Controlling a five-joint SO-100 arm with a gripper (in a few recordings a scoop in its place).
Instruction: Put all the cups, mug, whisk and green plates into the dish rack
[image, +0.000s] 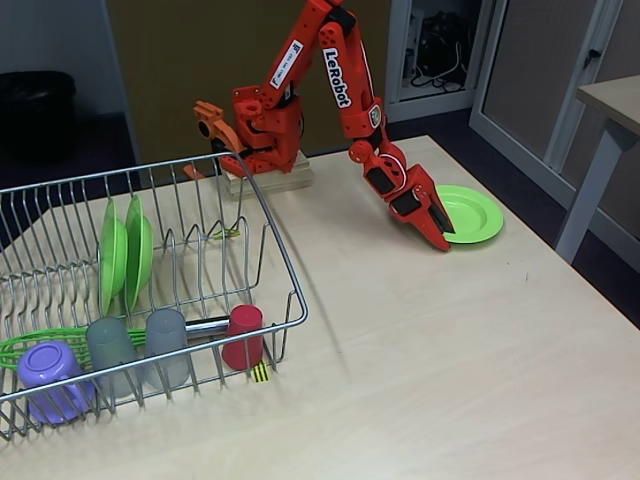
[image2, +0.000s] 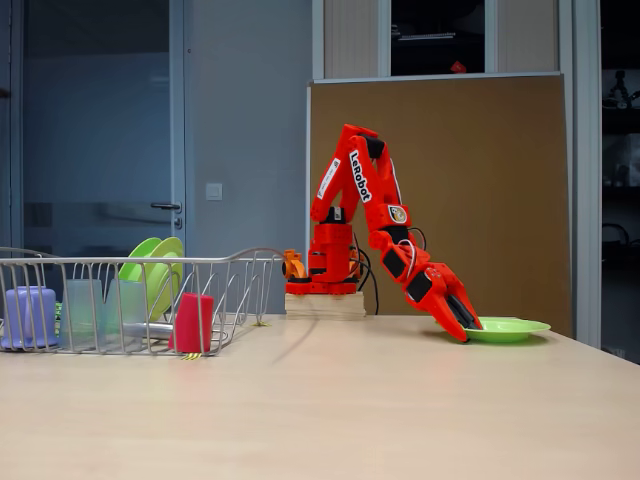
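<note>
The dish rack stands at the left of the table. Two green plates stand upright between its prongs. Along its front lie the purple mug, two grey cups, the red cup and the green whisk. A third green plate lies flat on the table at the right. My gripper is lowered onto that plate's near-left rim, fingers close together; whether they clamp the rim is unclear. In the other fixed view the gripper touches the plate at its left edge, with the rack at the far left.
The arm's base sits on a wooden block at the back of the table. Bare tabletop spreads between the rack and the lone plate. Another table's leg stands off to the right.
</note>
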